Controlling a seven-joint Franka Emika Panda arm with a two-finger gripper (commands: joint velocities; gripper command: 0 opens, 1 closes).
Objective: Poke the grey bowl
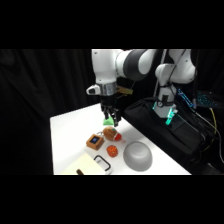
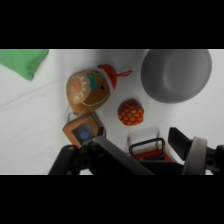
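A white robot arm reaches down over a white table, and its gripper hangs above the far middle of the tabletop. I cannot tell whether the gripper is open or closed, and nothing shows as held in it. In the side view a small green piece sits right at the gripper's lower end. In the wrist view that green piece lies flat on the table toward 10 o'clock, clear of the black linkage. The grey bowl sits near the table's front edge, at about 4 o'clock from the gripper and apart from it, untouched. In the wrist view the grey bowl fills the area toward 1 o'clock. It looks like a smooth, plain dome with its rounded side up. Being round, it has no long axis and points no particular way. Between gripper and bowl lie small toys: a gingerbread-face toy with a red cap, an orange dotted ball at about 9 o'clock from the bowl, and an orange block with a blue mark. A pale yellow pad lies at the table's front. A black bag runs along the table's right side.
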